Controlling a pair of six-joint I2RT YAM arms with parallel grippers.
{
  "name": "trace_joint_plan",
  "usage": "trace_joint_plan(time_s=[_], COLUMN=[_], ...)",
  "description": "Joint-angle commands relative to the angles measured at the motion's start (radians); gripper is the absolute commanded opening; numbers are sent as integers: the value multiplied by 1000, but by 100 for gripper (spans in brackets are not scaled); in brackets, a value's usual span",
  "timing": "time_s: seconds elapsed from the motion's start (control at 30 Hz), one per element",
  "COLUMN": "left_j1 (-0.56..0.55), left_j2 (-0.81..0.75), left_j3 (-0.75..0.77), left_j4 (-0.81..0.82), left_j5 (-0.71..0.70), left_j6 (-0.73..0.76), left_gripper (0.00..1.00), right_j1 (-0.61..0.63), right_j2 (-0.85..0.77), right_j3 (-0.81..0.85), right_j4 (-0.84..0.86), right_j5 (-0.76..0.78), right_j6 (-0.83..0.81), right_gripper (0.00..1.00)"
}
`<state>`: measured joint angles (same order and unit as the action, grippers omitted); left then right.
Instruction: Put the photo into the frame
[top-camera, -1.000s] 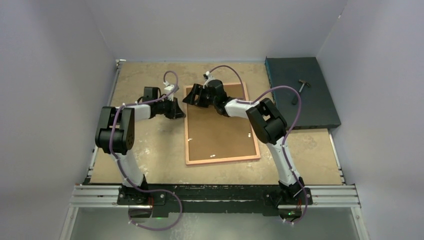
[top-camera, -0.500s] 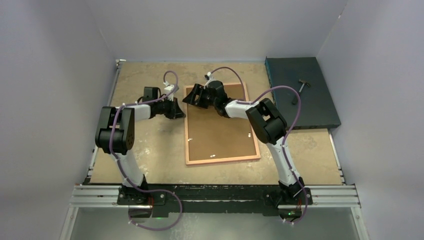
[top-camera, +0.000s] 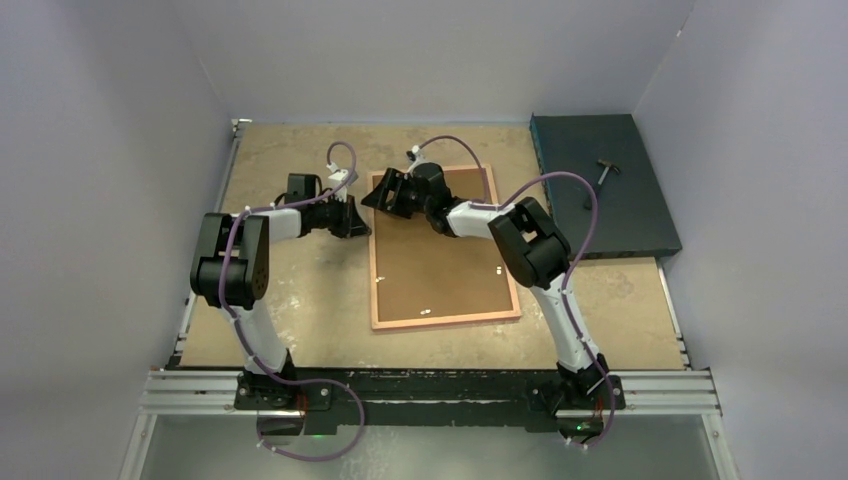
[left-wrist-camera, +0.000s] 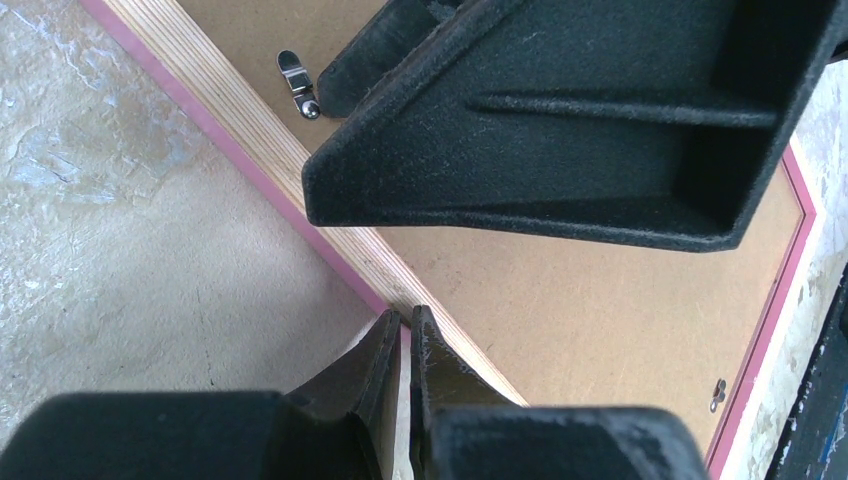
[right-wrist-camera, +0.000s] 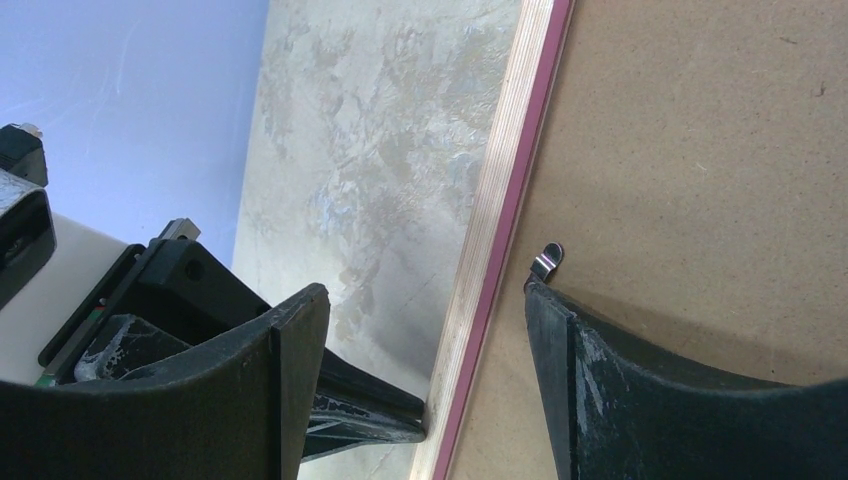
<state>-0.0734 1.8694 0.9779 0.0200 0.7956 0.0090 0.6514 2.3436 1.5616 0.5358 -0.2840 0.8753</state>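
Left wrist view, left gripper (left-wrist-camera: 405, 315): clenched, its two fingers pressed together with only a hairline slit between them. The tips sit at the outer edge of the frame (left-wrist-camera: 250, 165), on its left rail. A pale sliver shows low in the slit; what it is cannot be told.
Right gripper (right-wrist-camera: 420, 390): released, jaws wide and straddling that same rail. One finger is over bare table, the other over the backing board (right-wrist-camera: 700, 150), just beside a clip (right-wrist-camera: 545, 262).
Grippers together: both are at the far-left part of the frame, the right one just above and beyond the left one's tips.
Frame, place: flat on the table (top-camera: 300, 300), in the middle, between the two arms.
Frame, axis: the long side runs from the near edge toward the far wall, only slightly skewed. The back faces up.
Frame, look: thin rails, pale layered wood on top with a pink line along the inner and outer edges.
Backing board, look: plain brown, filling the opening inside the rails.
Clips: small metal tabs near the rails, on the left, right and near sides.
Further out: a dark slab (top-camera: 600, 200) at the far right, well apart, with a small tool (top-camera: 606, 170) on it.
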Motion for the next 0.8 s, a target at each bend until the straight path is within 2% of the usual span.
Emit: trace_joint_plan(time_s=[0.0,0.6,0.77], left_j1=[-31,-31,-22], left_j2=[34,38,25], left_j3=[-27,-24,-5], left_j4=[-125,-133,-173], left_j5=[3,17,13], left_j6=[17,23,41], left_gripper=[3,2,2], right_j1=[9,21,2], right_j2=[38,102,15], right_j3=[27,110,33], right_j4=[-24,-29,-28], right_j5=[2,20,-2], right_j6=[12,32,13], right_gripper=[75,74,75])
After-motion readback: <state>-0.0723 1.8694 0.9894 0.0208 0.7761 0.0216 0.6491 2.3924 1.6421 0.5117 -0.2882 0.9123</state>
